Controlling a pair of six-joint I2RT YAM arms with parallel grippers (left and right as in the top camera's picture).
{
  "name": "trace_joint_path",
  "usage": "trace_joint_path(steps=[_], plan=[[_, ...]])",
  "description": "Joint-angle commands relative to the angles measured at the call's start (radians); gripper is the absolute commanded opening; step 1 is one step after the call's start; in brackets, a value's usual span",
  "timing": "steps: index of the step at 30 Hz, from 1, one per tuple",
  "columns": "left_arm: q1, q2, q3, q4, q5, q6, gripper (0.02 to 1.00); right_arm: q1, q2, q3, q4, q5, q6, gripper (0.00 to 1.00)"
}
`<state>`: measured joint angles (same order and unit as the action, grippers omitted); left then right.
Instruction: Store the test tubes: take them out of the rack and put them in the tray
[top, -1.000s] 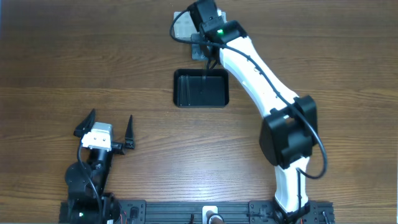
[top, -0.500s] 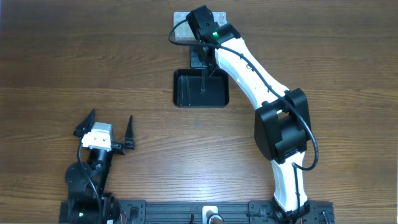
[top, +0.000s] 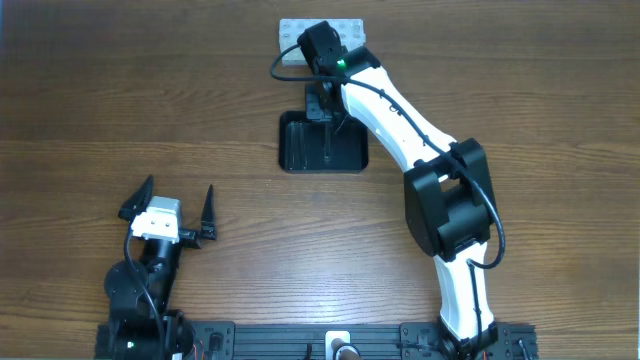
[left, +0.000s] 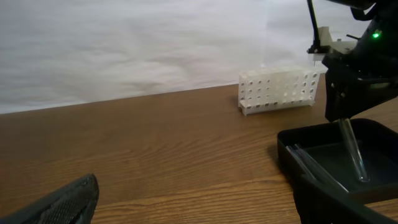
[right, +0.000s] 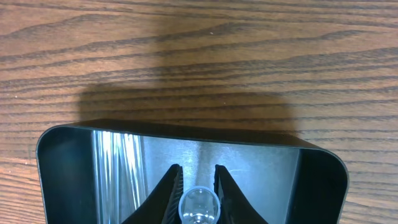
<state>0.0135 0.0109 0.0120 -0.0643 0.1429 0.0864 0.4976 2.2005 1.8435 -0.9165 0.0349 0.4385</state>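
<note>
Your right end effector (right: 198, 182) pinches a clear test tube (right: 199, 205) between fingers drawn close around it. The tube leans slightly, its lower end down inside the black tray (top: 283, 150); you cannot tell whether it touches the tray floor. More tubes (left: 314, 169) lie flat along one side of the tray. The white rack (top: 292, 30) stands just beyond the tray, apart from it. Your left end effector (top: 180, 186) sits near its own base, fingers spread wide, holding nothing. The surface (top: 100, 100) is brown wood grain, and a plain white wall (left: 124, 43) rises behind it.
</note>
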Motion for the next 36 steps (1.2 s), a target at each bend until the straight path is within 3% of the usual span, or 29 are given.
trace_joint_path(steps=[1,9,18,25,32,36], plan=[[0.005,-0.006,-0.006,0.0,0.009,0.008,0.998,0.018,0.045,-0.011,0.013,-0.003,0.014,0.156],[0.005,-0.006,-0.006,0.0,0.009,0.008,1.0,0.018,0.086,-0.011,0.01,0.0,0.014,0.174],[0.005,-0.006,-0.006,0.0,0.009,0.007,1.0,0.018,0.085,-0.01,0.012,-0.001,0.012,0.34],[0.005,-0.006,-0.006,0.0,0.009,0.008,1.0,0.021,0.03,0.063,-0.081,-0.001,-0.047,0.408],[0.004,-0.006,-0.006,0.0,0.009,0.008,1.0,0.021,-0.146,0.079,-0.029,0.002,-0.142,0.481],[0.005,-0.006,-0.006,0.0,0.01,0.008,1.0,0.014,-0.208,0.079,0.048,0.126,-0.148,0.505]])
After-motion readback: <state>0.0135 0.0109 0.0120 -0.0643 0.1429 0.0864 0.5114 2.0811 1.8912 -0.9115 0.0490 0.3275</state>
